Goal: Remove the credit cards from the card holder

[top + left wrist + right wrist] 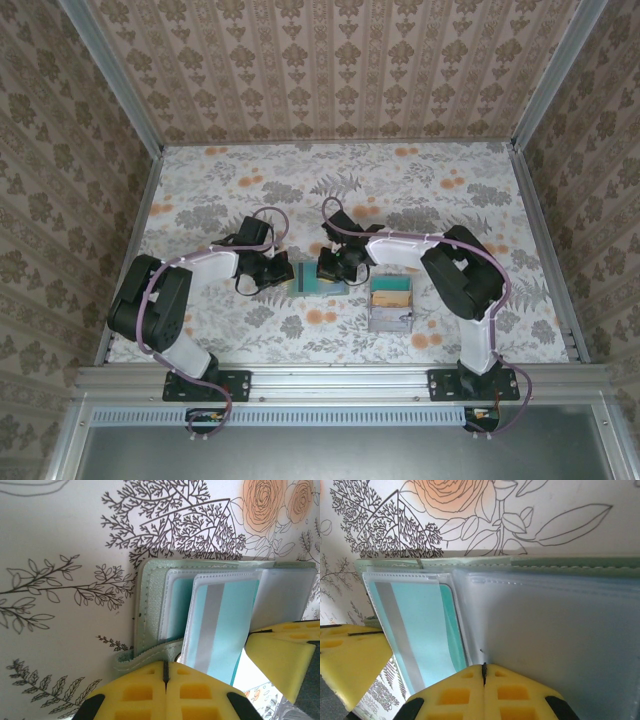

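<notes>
Fingers [135,695] of the left gripper [165,667] are pressed flat together, yellow pad against yellow pad. We see them pinching the pale green stitched edge of the card holder [150,605], where a small strap runs in under them. The right gripper [483,669] is likewise closed, its two pads meeting on the edge of a clear plastic sleeve [545,625] of the same holder.

From above, we find the card holder lying open and flat on the floral table [420,190], about midway across and toward the near side. It sits between the two grippers, the left one at its left edge and the right one reaching in from the right. Just right of it, apart from it, stands a grey tray [392,325] with tan and teal contents.

Through the wrist cameras we can make out the holder's inside: a green outer cover and several cloudy clear sleeves fanned over one another. A teal card [225,625] with a silver-grey stripe down its length sits in one sleeve. That sleeve is lifted at an angle over the others, and its lower end passes behind the left gripper's pads. A second pale blue panel shows in the sleeve beneath. We cannot tell how many cards are inside.
</notes>
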`<action>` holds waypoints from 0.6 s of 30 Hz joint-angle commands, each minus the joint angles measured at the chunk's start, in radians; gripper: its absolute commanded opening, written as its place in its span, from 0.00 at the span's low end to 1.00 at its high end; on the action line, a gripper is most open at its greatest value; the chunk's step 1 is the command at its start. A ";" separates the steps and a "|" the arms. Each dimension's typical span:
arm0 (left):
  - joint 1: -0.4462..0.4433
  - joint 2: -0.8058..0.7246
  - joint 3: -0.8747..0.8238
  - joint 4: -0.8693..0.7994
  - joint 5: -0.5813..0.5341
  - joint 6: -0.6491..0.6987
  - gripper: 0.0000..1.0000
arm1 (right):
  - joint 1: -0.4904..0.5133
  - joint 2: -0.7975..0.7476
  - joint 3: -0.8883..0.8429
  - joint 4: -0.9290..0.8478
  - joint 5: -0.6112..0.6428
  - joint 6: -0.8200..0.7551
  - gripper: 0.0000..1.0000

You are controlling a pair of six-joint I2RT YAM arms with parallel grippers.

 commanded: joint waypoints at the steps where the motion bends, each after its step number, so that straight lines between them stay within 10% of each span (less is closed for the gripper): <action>1: 0.008 0.007 -0.016 -0.056 -0.044 0.024 0.00 | -0.012 -0.044 -0.017 -0.022 0.029 -0.016 0.04; 6: 0.008 0.010 -0.014 -0.057 -0.045 0.025 0.00 | -0.007 -0.035 -0.008 0.032 -0.013 -0.017 0.21; 18: 0.008 0.010 -0.015 -0.055 -0.042 0.023 0.00 | 0.010 0.043 0.030 0.054 -0.060 -0.020 0.22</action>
